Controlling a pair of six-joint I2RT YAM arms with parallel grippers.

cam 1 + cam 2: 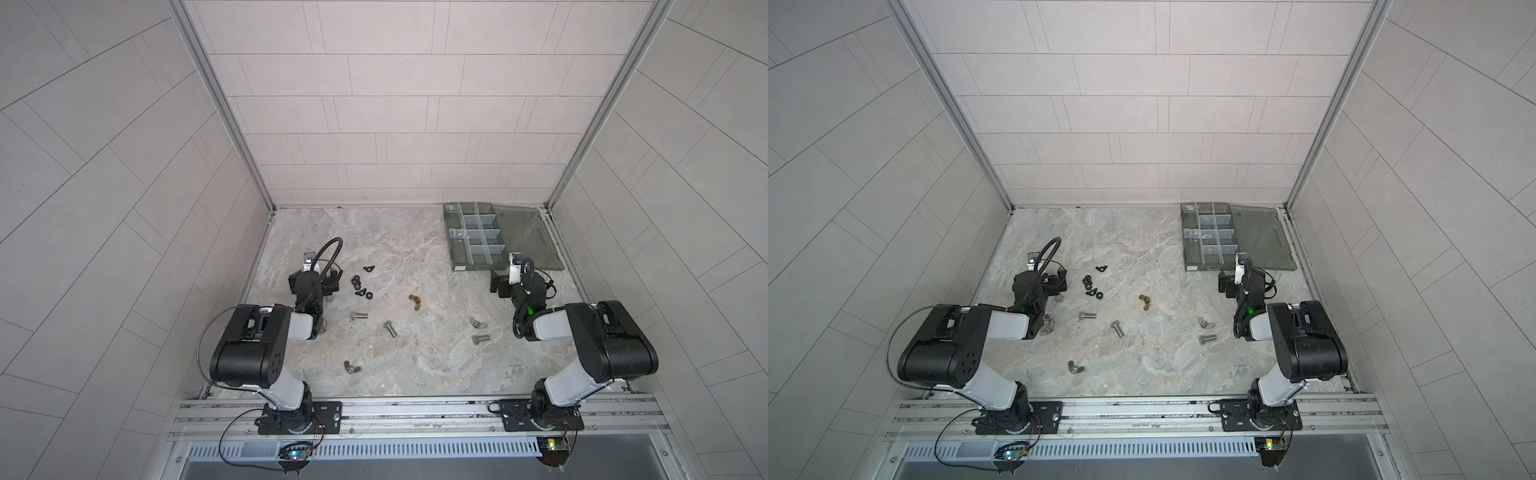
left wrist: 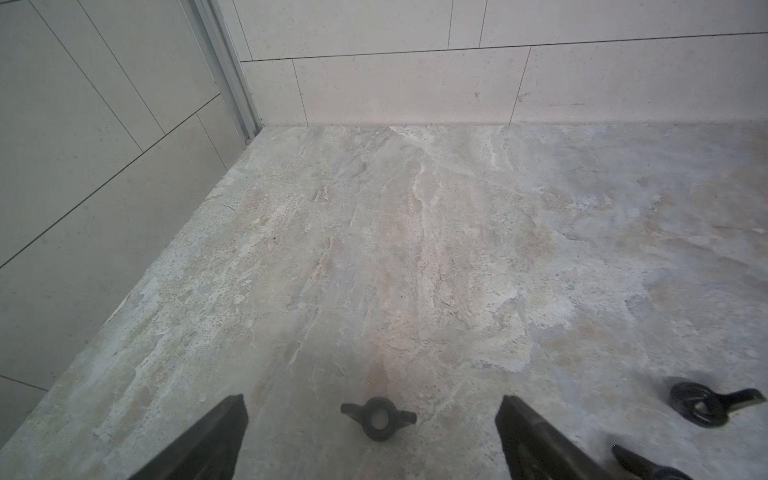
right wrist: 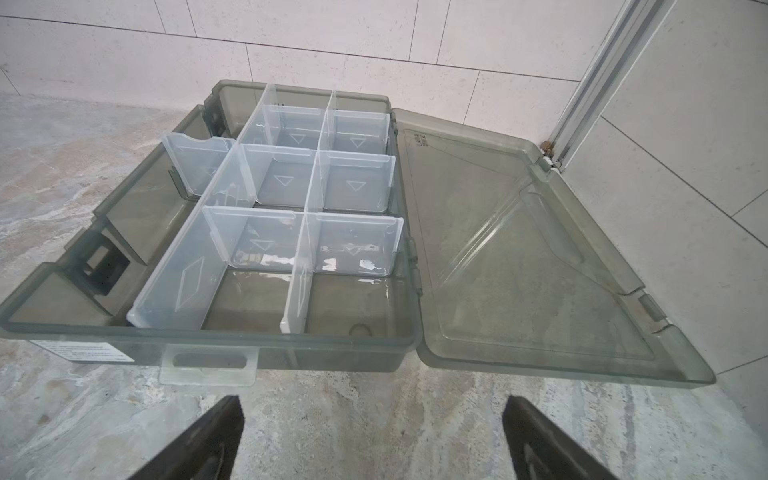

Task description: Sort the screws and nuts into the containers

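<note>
Three silver screws lie loose on the marble floor. Among the nuts are a black cluster, brass ones and silver wing nuts. My left gripper is open low over the floor, and a black wing nut lies untouched between its fingers. My right gripper is open and holds nothing, just short of the organizer box. The containers look bare.
The box's lid lies open flat against the right wall post. Two more black nuts lie right of the left fingers. Tiled walls close three sides and a metal rail runs along the front.
</note>
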